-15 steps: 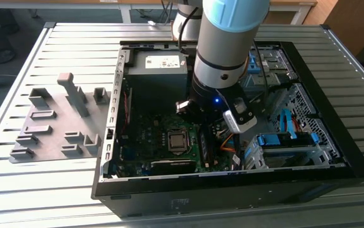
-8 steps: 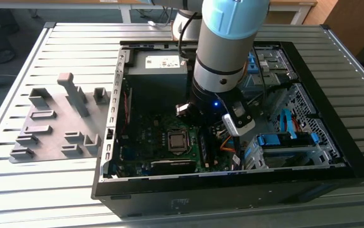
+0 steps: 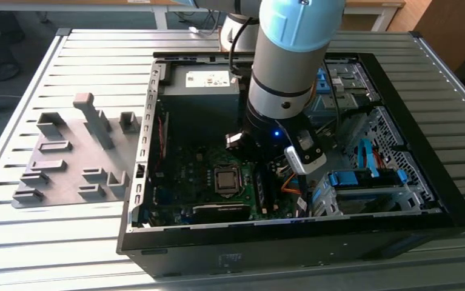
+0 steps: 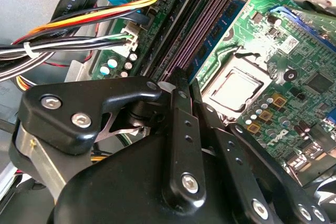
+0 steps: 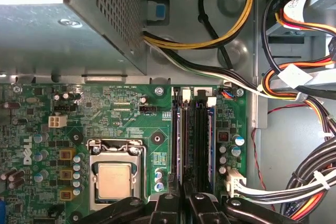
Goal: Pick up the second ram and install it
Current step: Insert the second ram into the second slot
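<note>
Seemingly pinched close, the black metal fingers (image 4: 181, 95) sit at the near end of the thin blue-green ram strip (image 4: 218, 31). The strip stands on edge in the long black slot nearest the square silver processor socket (image 4: 233, 88). I cannot tell whether they grip it. A tilted push could bend the contacts or leave it unseated against the glossy green motherboard (image 5: 126, 103).

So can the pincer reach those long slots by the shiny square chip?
Probably yes. The pincer hangs right over the long slots, and the cables lie off to one side, not across them.
</note>
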You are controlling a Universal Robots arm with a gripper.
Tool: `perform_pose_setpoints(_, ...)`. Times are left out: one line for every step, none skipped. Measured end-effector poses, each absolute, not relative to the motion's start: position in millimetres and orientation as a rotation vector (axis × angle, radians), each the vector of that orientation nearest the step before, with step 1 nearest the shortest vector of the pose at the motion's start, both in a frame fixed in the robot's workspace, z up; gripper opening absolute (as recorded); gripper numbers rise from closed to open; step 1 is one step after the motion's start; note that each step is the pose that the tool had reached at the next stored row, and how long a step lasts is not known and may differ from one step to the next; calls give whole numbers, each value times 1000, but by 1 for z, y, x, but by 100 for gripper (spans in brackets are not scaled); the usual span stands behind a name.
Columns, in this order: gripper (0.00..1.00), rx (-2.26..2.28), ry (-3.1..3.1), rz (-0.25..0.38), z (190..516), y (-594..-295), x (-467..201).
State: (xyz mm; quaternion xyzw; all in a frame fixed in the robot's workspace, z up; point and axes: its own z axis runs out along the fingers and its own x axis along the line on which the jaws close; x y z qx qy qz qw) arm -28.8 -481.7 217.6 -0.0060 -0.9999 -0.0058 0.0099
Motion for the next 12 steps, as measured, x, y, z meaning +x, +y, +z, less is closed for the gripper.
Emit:
perform_pose_setpoints(14, -19, -3122, -18, 218, -482, -29)
perform_pose_setpoints(14, -19, -3121, -18, 218, -482, -29)
perform_pose_setpoints(14, -18, -3120, -18, 218, -482, -28)
perform_pose_setpoints(14, -19, -3120, -18, 218, -482, -28)
perform_pose_setpoints(14, -19, -3119, -18, 218, -482, -28)
perform_pose_setpoints(14, -19, -3118, -18, 217, -482, -27)
perform_pose_setpoints(14, -19, -3118, -18, 217, -482, -26)
perform_pose_setpoints(14, -19, -3117, -19, 217, -482, -26)
perform_pose_setpoints(14, -19, -3117, -18, 216, -481, -25)
perform_pose_setpoints(14, -19, -3116, -18, 216, -481, -25)
perform_pose_setpoints(14, -19, -3116, -18, 216, -481, -25)
perform_pose_setpoints(14, -19, -3116, -18, 216, -481, -25)
